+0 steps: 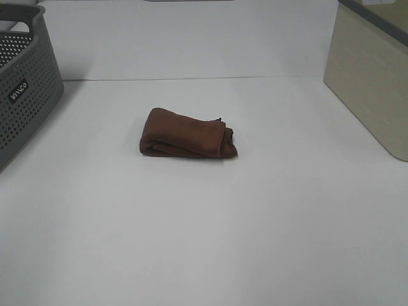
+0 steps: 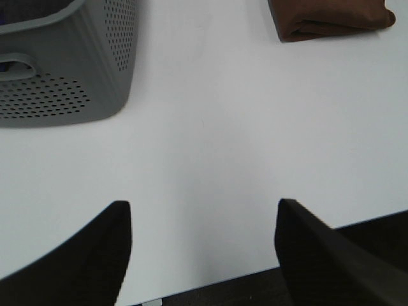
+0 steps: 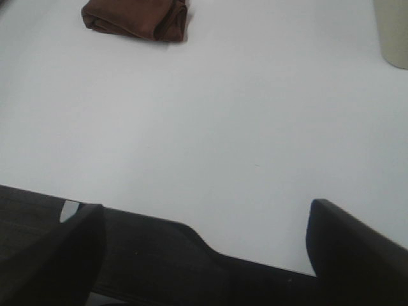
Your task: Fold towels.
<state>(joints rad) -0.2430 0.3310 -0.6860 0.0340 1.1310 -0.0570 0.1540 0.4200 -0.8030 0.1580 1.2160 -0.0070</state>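
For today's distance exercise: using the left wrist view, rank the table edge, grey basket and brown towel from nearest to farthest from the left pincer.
1. Table edge, just below the open left pincer.
2. Grey basket, off to one side.
3. Brown towel, folded, on the opposite side; clearly farther than the basket.

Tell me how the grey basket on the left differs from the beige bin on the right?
The grey basket has walls full of small holes; the beige bin has plain solid walls. The basket bears a small black label and a handle opening; the bin shows neither. Both stand on the white table, at opposite edges, apart from the folded brown towel.
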